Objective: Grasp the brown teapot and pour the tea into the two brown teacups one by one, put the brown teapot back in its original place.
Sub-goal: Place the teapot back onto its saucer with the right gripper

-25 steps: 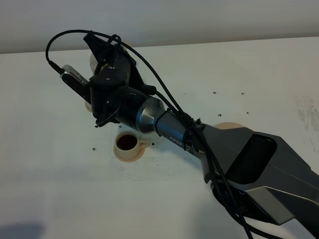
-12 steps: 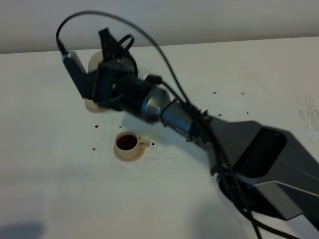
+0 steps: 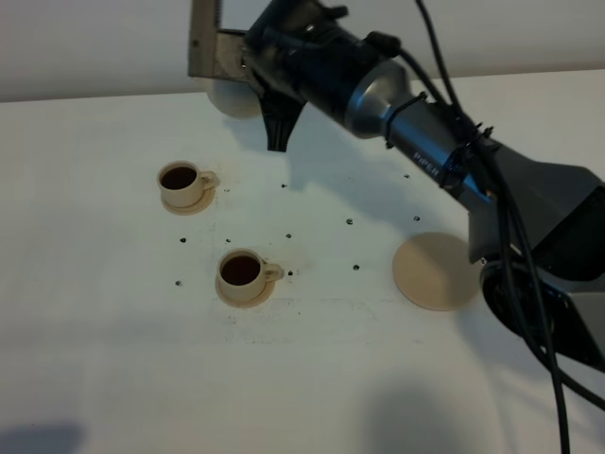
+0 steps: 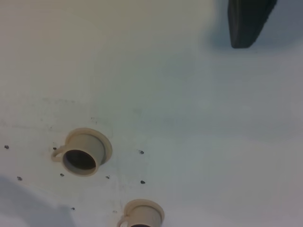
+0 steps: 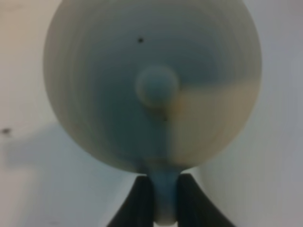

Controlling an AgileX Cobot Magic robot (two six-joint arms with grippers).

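Note:
The brown teapot (image 3: 230, 97) hangs in the air at the table's far side, mostly hidden behind my right arm. In the right wrist view I see the teapot (image 5: 151, 85) from above, with its knobbed lid, and my right gripper (image 5: 164, 191) is shut on its loop handle. Two brown teacups stand on small saucers at the left, the far one (image 3: 182, 180) and the near one (image 3: 242, 271), both holding dark tea. Both also show in the left wrist view, one cup (image 4: 83, 153) and the other (image 4: 143, 215). The wide round saucer (image 3: 437, 271) lies bare at the right. My left gripper is out of view.
Small dark specks (image 3: 350, 222) dot the white table between the cups and the wide saucer. My right arm (image 3: 444, 151) reaches from the right edge across the far side of the table. A dark part (image 4: 248, 21) shows in the left wrist view above the table.
My right arm has lifted and swung back toward the far side with the teapot. This uncovered the far cup, now holding tea, and the wide saucer.

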